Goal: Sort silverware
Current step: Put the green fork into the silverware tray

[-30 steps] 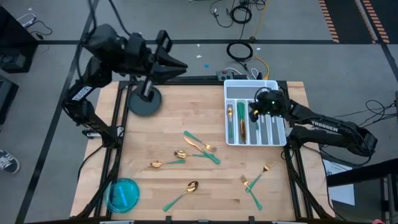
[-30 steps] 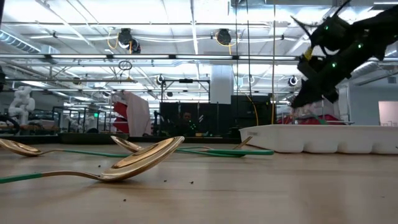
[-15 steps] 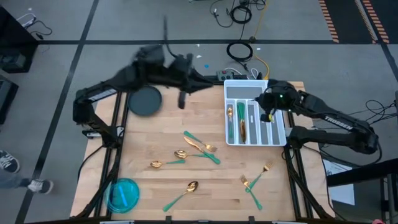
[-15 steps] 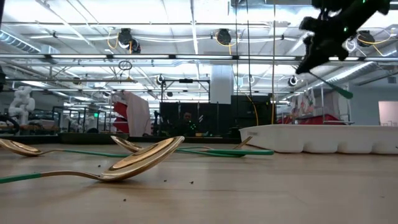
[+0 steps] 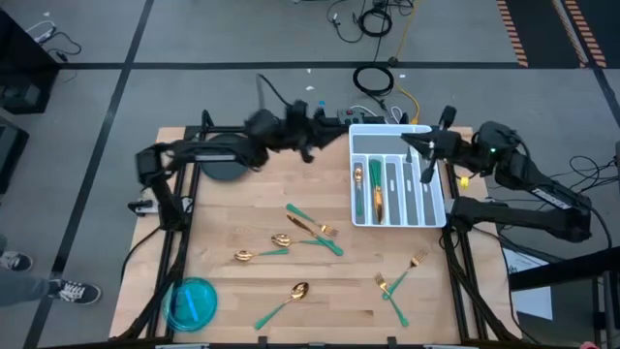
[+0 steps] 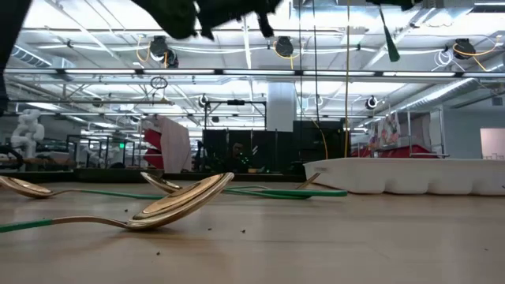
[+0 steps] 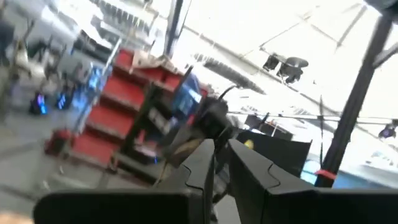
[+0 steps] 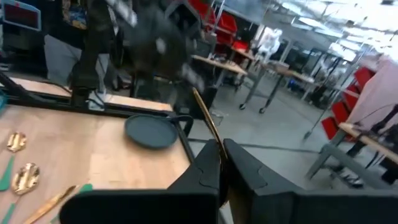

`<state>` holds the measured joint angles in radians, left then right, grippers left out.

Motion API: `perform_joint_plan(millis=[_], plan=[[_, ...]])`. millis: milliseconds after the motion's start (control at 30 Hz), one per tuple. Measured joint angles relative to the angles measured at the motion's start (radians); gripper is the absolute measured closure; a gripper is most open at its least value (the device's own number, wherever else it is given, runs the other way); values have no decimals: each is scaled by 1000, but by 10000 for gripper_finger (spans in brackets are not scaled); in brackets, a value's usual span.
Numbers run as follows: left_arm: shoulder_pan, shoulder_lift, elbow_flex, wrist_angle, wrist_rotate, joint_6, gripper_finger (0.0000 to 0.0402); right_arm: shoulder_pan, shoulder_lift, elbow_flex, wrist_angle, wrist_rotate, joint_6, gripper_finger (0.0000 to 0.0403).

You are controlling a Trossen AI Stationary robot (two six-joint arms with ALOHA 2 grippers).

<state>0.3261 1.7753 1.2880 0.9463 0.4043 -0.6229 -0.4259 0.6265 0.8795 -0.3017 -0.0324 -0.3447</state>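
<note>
My right gripper [image 5: 429, 147] hangs high over the far right part of the white divided tray [image 5: 360, 215]. It is shut on a piece of silverware with a thin gold blade, seemingly a knife [image 8: 204, 115]. My left gripper [image 5: 312, 141] is slightly open and empty, reaching across the table's far edge to just left of the tray; it also shows in the left wrist view [image 7: 216, 155]. Several gold-headed, green-handled forks and spoons lie flat on the wooden table [image 5: 310, 225] [image 5: 298, 289] [image 5: 392, 283]. More pieces lie in the tray's slots [image 5: 377, 199]. My right gripper pinches the knife between its two fingers [image 8: 249, 171]. The gold blade [image 8: 200, 102] sticks out past the fingertips, and the green handle [image 6: 389, 39] hangs slanting below the gripper. The knife is lifted clear of the tray. The fingers hide the exact place of contact.
A dark round disc [image 5: 225, 160] lies at the table's far left, under my left arm. A blue bowl [image 5: 192, 302] stands at the near left corner. Bare wood lies between the loose pieces and the near edge.
My right gripper has risen out of the tray with the knife, lifting it clear, and drifted toward the table's far right. My left arm has swung from the far left corner toward the right along the far edge, stretching out until its gripper is beside the tray.
</note>
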Motion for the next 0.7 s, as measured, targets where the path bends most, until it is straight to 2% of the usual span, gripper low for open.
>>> perform_joint_plan(millis=[333, 700], plan=[[-56, 269, 169, 13, -23, -22, 347, 3, 88, -2, 57, -78, 95, 403], [-67, 351, 311, -18, -19, 29, 347, 3, 132, -2, 141, -106, 117, 403]])
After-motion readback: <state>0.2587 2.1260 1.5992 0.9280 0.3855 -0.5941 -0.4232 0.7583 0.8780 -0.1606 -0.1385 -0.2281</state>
